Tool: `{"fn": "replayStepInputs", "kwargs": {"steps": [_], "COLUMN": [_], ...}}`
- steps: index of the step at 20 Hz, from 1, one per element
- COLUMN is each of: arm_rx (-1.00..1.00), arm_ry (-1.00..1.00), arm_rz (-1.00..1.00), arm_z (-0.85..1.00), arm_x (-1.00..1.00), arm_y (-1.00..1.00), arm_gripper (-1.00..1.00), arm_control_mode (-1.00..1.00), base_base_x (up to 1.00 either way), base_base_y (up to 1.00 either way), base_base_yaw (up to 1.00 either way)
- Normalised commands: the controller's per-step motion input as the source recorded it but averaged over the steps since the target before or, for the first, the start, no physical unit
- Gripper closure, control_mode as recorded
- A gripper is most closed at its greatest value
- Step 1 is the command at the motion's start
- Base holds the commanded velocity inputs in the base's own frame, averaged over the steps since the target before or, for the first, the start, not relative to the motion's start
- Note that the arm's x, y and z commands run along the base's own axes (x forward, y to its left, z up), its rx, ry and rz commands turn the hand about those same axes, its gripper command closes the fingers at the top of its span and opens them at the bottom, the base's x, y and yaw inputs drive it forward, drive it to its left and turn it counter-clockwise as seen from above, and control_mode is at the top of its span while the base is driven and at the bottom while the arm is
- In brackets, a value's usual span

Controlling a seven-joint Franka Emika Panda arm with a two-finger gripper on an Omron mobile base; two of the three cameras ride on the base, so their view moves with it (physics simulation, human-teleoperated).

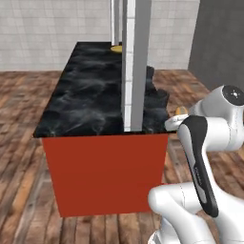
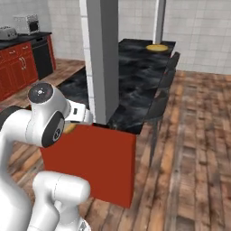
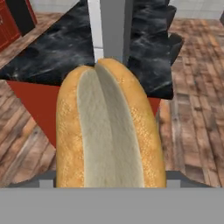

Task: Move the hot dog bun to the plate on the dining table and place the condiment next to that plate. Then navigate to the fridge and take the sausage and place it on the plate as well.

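Observation:
The hot dog bun [image 3: 109,131], tan-orange with its pale split side facing the camera, sits lengthwise in my gripper [image 3: 110,181], which is shut on it. A bit of the hot dog bun [image 1: 180,111] peeks out by the hand in the left base view, and a tan sliver of the hot dog bun [image 2: 70,128] shows under the hand in the right base view. I am at the near end of the dining table [image 1: 95,90], its black marble top ahead. The yellow plate [image 1: 116,48] lies at the far end, also the plate [image 2: 157,47]. The condiment, the fridge and the sausage are out of view.
A grey and white column [image 1: 136,62] rises from the table's near end, between my hand and the plate. Dark stools [image 2: 164,85] line the table's right side. Red cabinets [image 2: 13,67] and a black oven [image 2: 43,56] stand at far left. Wooden floor surrounds the island.

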Motion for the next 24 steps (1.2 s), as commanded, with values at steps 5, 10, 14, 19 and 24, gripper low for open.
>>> {"fn": "replayStepInputs", "kwargs": {"steps": [5,10,14,19,24], "arm_rx": [0.0,0.0,0.0,0.0,0.0], "arm_ry": [0.0,0.0,0.0,0.0,0.0], "arm_rz": [0.0,0.0,0.0,0.0,0.0], "arm_z": [0.0,0.0,0.0,0.0,0.0], "arm_x": [0.0,0.0,0.0,0.0,0.0], "arm_y": [0.0,0.0,0.0,0.0,0.0], "arm_gripper": [1.0,1.0,1.0,1.0,1.0], "arm_control_mode": [1.0,1.0,1.0,1.0,1.0], "base_base_x": [0.63,0.91,0.9,0.47,0.38], "base_base_y": [-1.0,-0.85,-0.82,-1.0,-0.97], "base_base_yaw": [0.0,0.11,0.18,0.24,0.32]}}
